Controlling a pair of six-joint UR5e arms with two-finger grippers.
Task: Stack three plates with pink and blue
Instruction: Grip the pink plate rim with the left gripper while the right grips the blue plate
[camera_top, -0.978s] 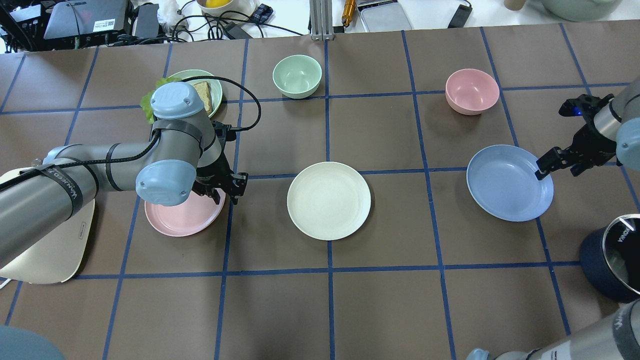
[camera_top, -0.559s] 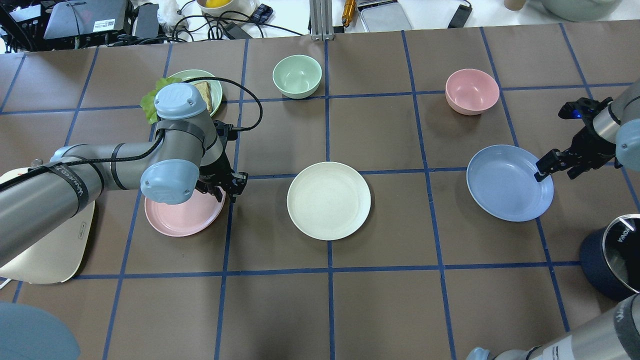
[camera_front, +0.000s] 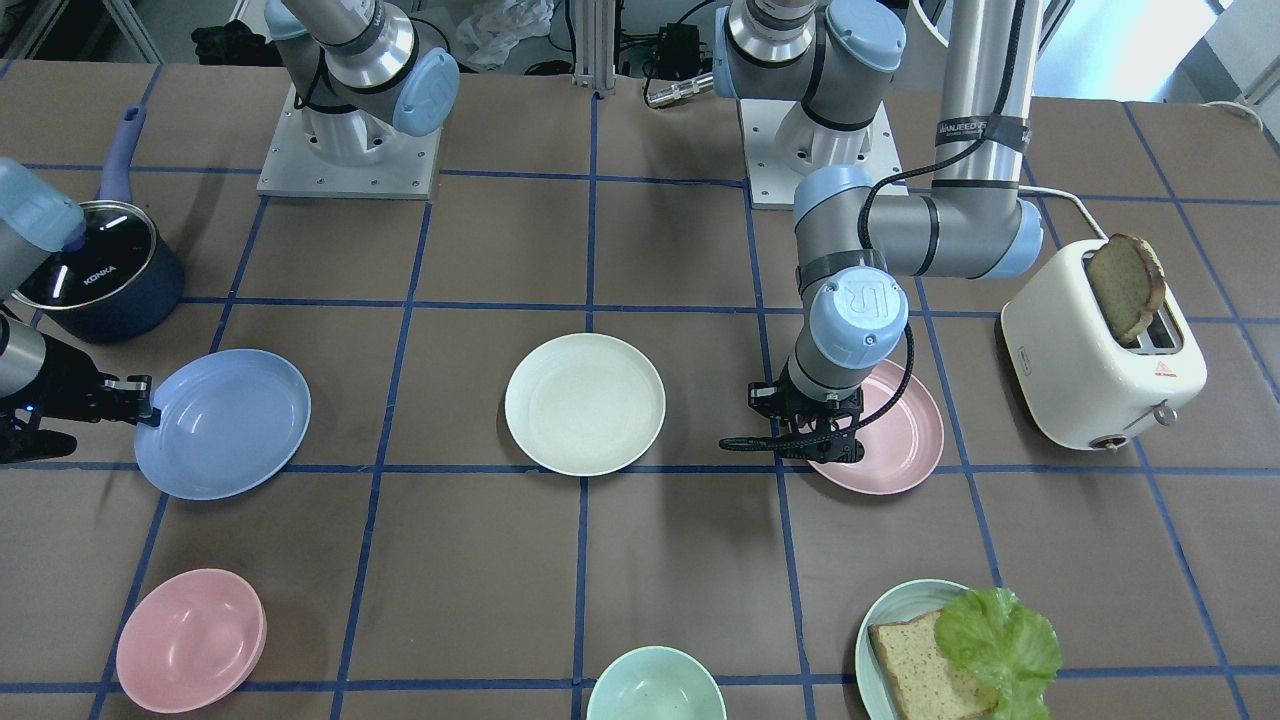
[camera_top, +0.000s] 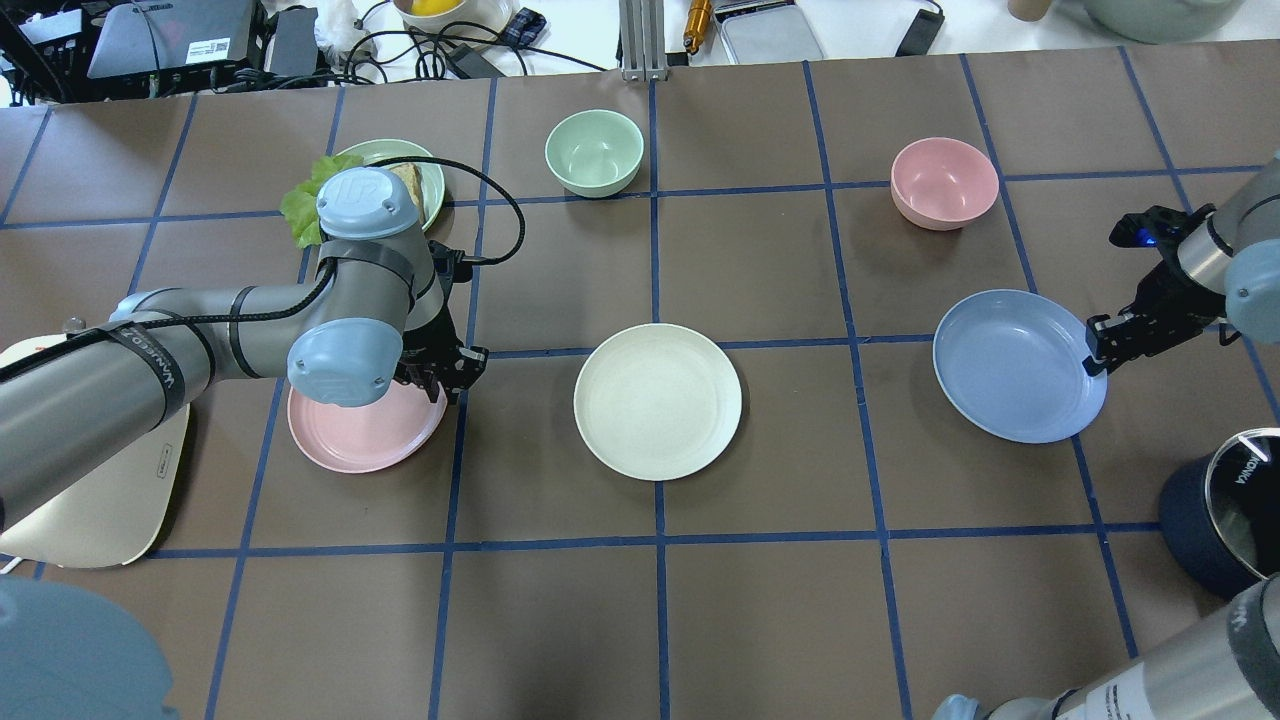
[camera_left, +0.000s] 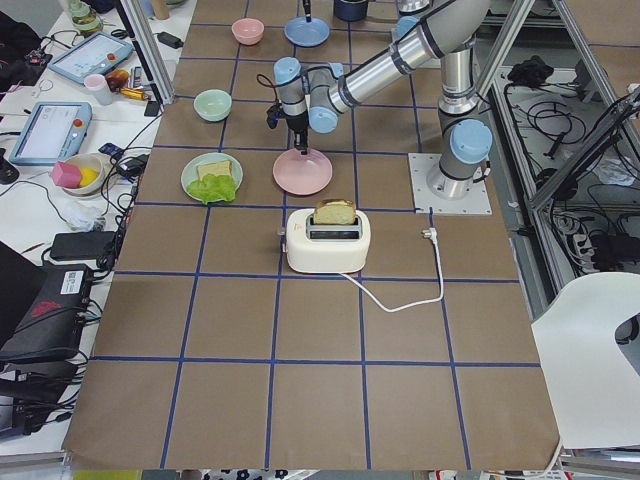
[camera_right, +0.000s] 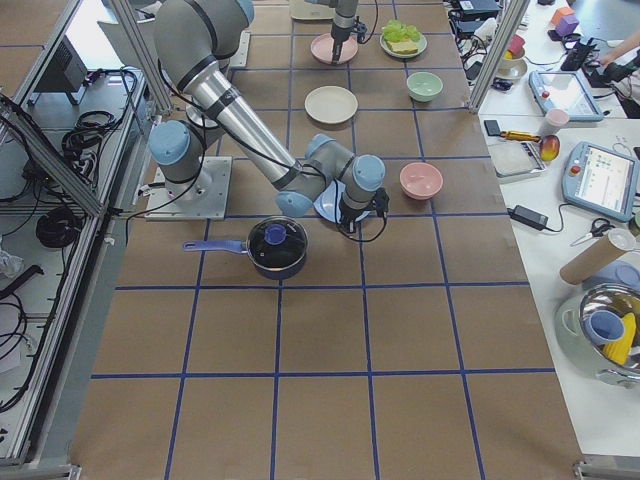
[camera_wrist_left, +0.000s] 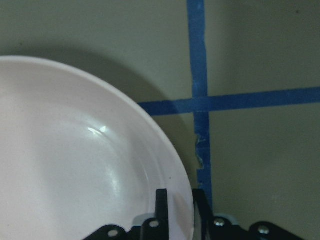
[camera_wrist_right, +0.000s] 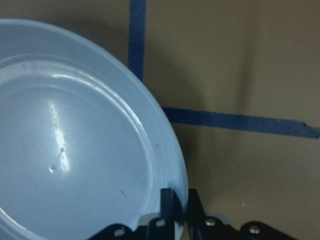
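Note:
The pink plate (camera_top: 360, 430) lies at the left, the cream-white plate (camera_top: 658, 400) in the middle and the blue plate (camera_top: 1010, 365) at the right, all apart on the table. My left gripper (camera_top: 445, 385) is closing on the pink plate's right rim; the left wrist view shows the rim (camera_wrist_left: 180, 190) between its fingers. My right gripper (camera_top: 1097, 350) is closing on the blue plate's right rim; the right wrist view shows that rim (camera_wrist_right: 177, 175) between its fingers. The cream-white plate (camera_front: 585, 403) is untouched.
A pink bowl (camera_top: 944, 182) and a green bowl (camera_top: 594, 150) stand at the far side. A teal plate with bread and lettuce (camera_top: 425, 185) sits behind my left arm. A toaster (camera_front: 1100, 350) is at the left end and a dark pot (camera_top: 1225, 510) at the right end.
Both grippers are closing onto the rims of their plates. The right gripper has shifted slightly outward to the blue plate's edge. The plates have barely moved.

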